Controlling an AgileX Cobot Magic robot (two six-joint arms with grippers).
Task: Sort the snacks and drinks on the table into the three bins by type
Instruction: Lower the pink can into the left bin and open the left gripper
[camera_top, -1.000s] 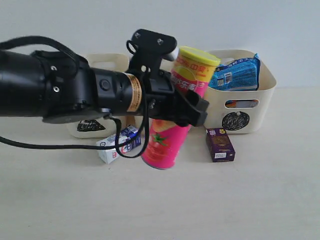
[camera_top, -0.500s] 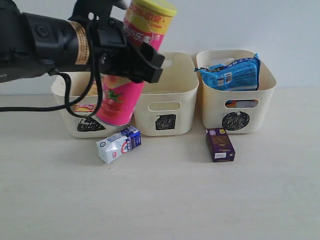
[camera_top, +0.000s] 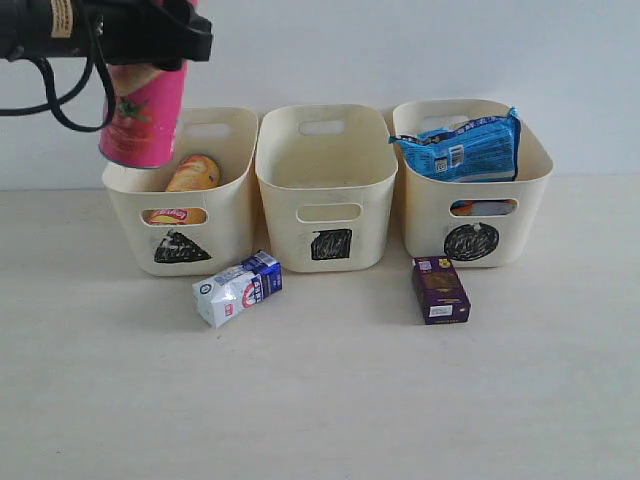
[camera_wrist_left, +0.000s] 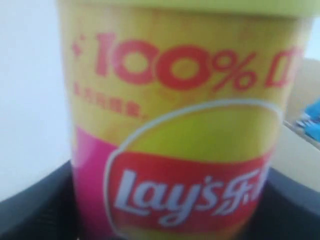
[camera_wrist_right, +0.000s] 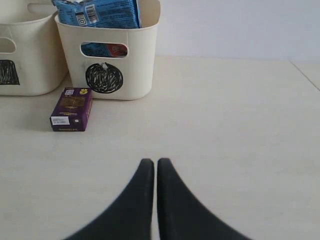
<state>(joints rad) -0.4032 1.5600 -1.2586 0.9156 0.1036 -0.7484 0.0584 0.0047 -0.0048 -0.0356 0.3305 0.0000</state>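
L claw (camera_top: 160, 40) clamped on pink chip can (camera_top: 143, 125). Can's upright, base hanging just over triangle bin (camera_top: 228, 200), nearer its left rim, so drop's straight down. R claw (camera_wrist_right: 151, 185) pinched together, empty, low over table (camera_wrist_right: 225, 125).

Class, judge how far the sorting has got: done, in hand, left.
Done: the blue bag is in the circle bin, the yellow-red can in the triangle bin. In hand: the left gripper holds the pink can above that bin. Left: the white-blue carton and purple carton, on the table.
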